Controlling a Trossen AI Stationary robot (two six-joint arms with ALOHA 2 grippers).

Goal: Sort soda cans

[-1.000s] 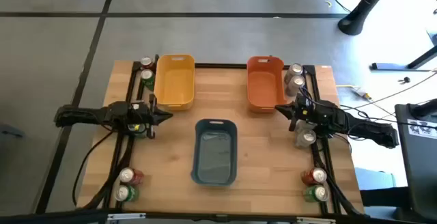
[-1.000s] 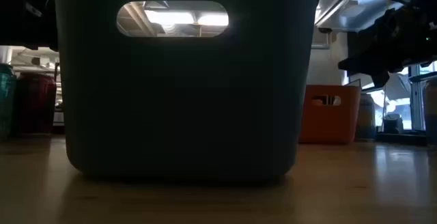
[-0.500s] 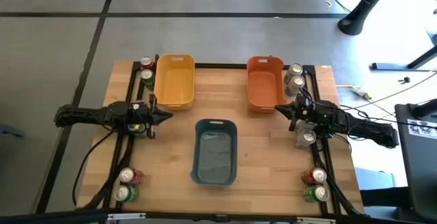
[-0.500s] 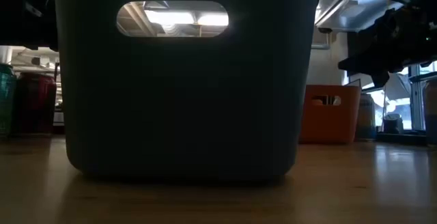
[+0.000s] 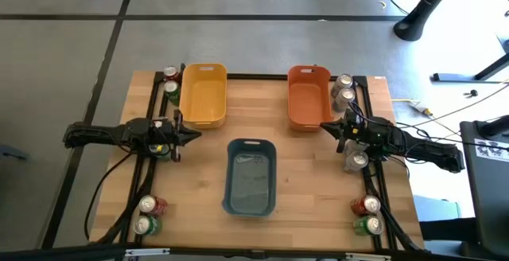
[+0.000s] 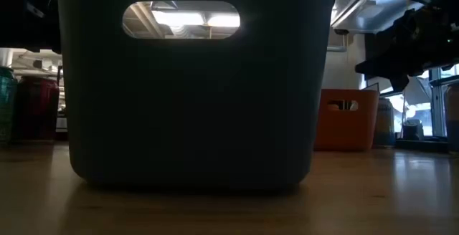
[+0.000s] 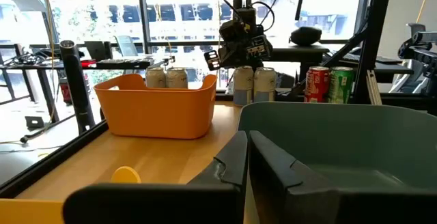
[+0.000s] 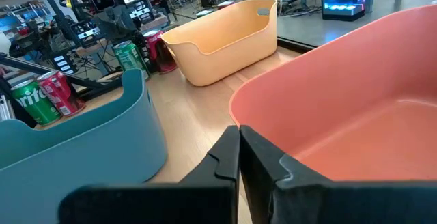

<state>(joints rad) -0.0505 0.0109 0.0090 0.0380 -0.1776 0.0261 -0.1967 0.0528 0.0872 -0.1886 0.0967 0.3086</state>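
The high view shows soda cans standing along the table's side rails. A red can (image 5: 169, 74) and a green can (image 5: 171, 89) stand far left, and a red can (image 5: 152, 205) and a green can (image 5: 144, 226) near left. Silver cans (image 5: 343, 89) stand far right, another silver can (image 5: 355, 161) beside the right arm, and a red can (image 5: 366, 205) and a green can (image 5: 369, 226) near right. My left gripper (image 5: 198, 135) (image 7: 247, 149) hovers shut near the yellow bin's near end. My right gripper (image 5: 323, 127) (image 8: 239, 149) hovers shut by the orange bin's near end.
A yellow bin (image 5: 203, 94) and an orange bin (image 5: 308, 95) sit at the far side, and a blue-grey bin (image 5: 250, 176) at centre near. The blue-grey bin's wall (image 6: 190, 84) fills the low view. Bare wood lies between the bins. Black rails run along both table sides.
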